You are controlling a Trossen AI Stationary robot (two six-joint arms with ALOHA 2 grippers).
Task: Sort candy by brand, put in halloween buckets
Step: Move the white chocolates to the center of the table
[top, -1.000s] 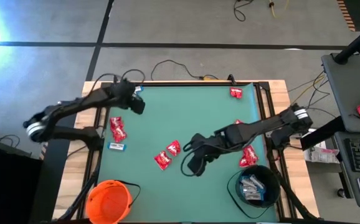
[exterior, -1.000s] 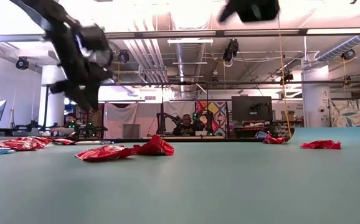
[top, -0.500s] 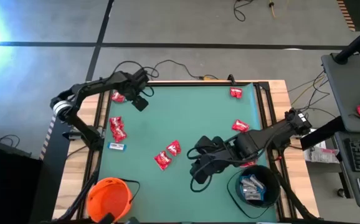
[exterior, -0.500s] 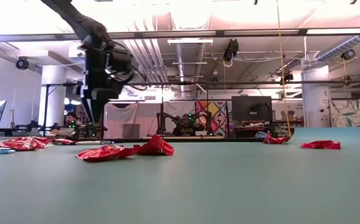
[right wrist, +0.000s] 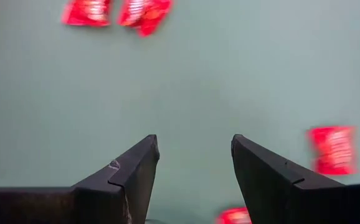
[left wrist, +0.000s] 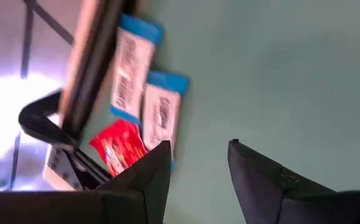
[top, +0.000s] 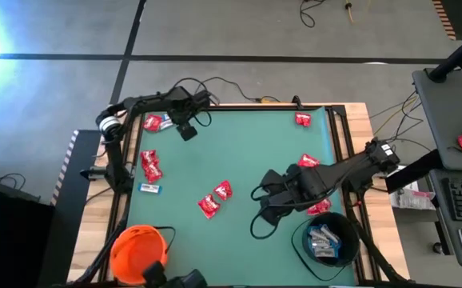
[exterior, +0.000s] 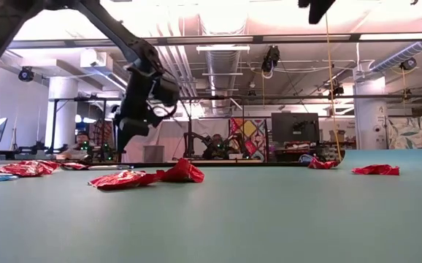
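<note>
My left gripper (left wrist: 198, 158) hangs open over the table's far left corner (top: 187, 128), pointing steeply down. Just beside its fingers lie two blue-and-white candies (left wrist: 130, 74) (left wrist: 161, 112) and a red one (left wrist: 121, 146). My right gripper (right wrist: 194, 146) is open and empty, high over the mat just right of its middle, with red candies (right wrist: 144, 11) lying flat beyond it. The orange bucket (top: 139, 252) stands at the near left. The black bucket (top: 327, 240), at the near right, holds blue-and-white candies.
Red candies lie scattered on the green mat: mid-table (top: 209, 206) (top: 224, 190), left side (top: 149, 166), far right (top: 303, 118), and near the black bucket (top: 308, 161). A blue-and-white one (top: 149, 188) lies at the left edge. Cables run behind the far edge.
My left arm has stretched out along the far left; its gripper has sunk toward the candies in that corner, rolling and tipping to point more steeply down. My right gripper has drifted a little toward the table's right and tipped further downward.
</note>
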